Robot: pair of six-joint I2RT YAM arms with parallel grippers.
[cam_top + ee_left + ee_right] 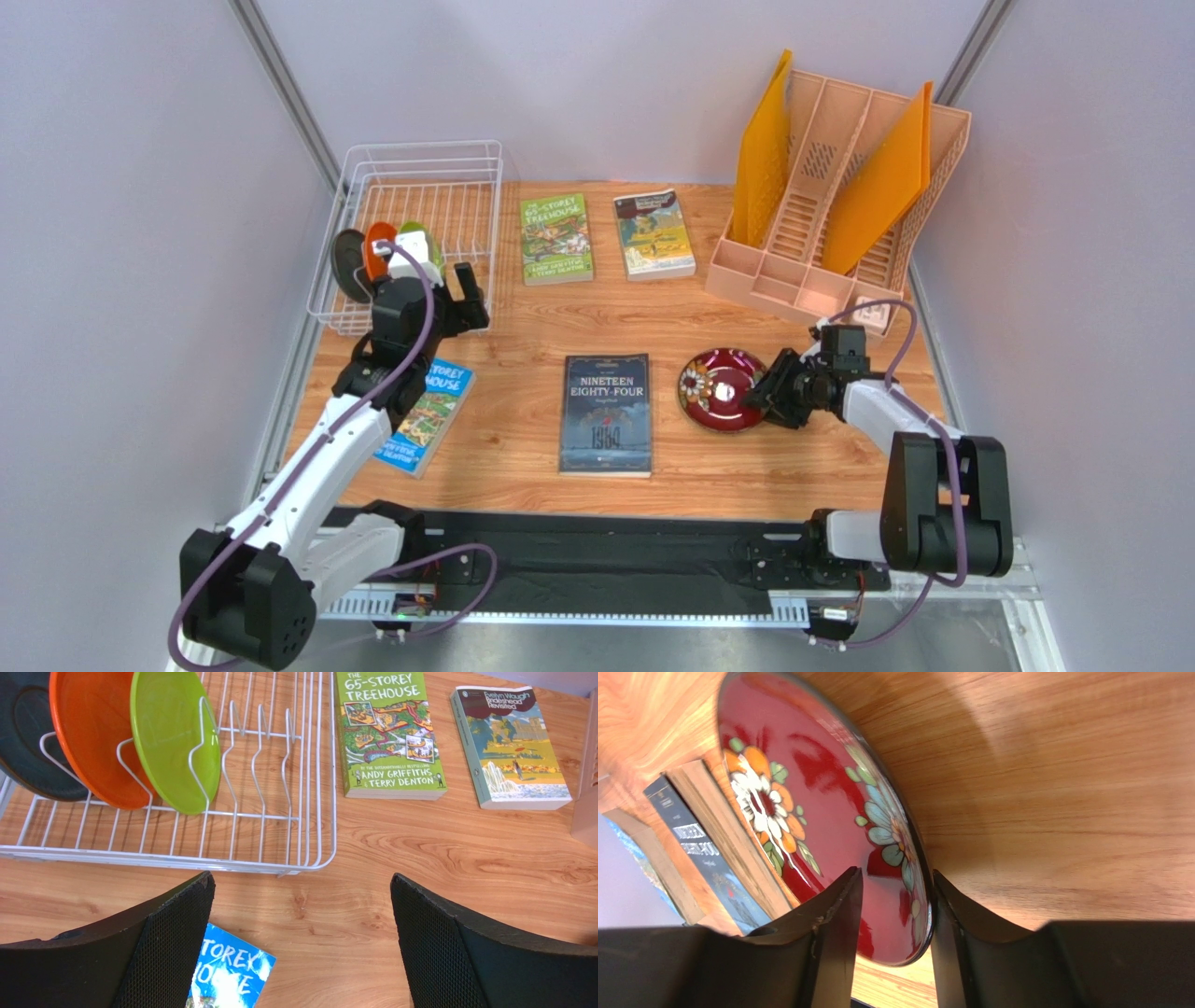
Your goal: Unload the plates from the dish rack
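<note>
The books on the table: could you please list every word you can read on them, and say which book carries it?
"65-STOREY TREEHOUSE", "ANDY GRIFFITHS & TERRY DENTON": green book; the small line above the authors is too small to read.
"Evelyn Waugh", "Brideshead Revisited": pale book beside it.
"NINETEEN EIGHTY-FOUR": dark book; its finer print is blurred.
"TOREY", "HOUSE": blue book, title partly hidden.

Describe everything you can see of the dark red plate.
The dark red plate is small, round and glossy, painted with white, orange and blue flowers and green leaves. It lies face up on the wooden table beside a dark book. The right gripper straddles its rim; whether it pinches is unclear.
</note>
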